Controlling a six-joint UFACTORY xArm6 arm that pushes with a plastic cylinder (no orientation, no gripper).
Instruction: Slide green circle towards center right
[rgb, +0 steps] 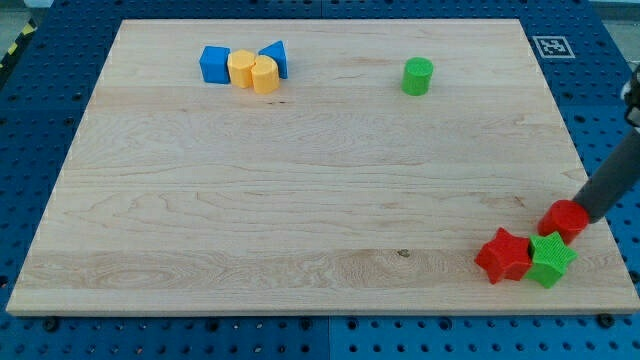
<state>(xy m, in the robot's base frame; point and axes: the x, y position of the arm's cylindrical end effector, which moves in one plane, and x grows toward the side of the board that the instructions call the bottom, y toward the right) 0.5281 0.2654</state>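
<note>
Nearest the view's bottom, at about five o'clock on the worktop (300, 250), three blocks sit bunched together: a red star (503, 256) touching a green star (551, 259), and just above them a red cylinder (565, 218). My tip (588, 212) rests against that red cylinder on its two o'clock side, the dark rod slanting up and away toward the view's right edge. There is no claw on this arm, only the rod, so nothing is open, closed or gripping. Judging by that, the tip looks parked in the wrong corner for the job; it would have to leave this cluster and travel up the board. The green circle (418, 76) stands alone at about one o'clock, well apart from everything, so a push from its far side should send it down toward three o'clock with nothing in the way. Farthest off, at eleven o'clock, four blocks crowd in a row: a blue cube (214, 64), two yellow blocks (241, 68), (265, 75), touching each other, and a blue triangle (276, 57). The count: two red, two green, two yellow, two blue, eight in all.
</note>
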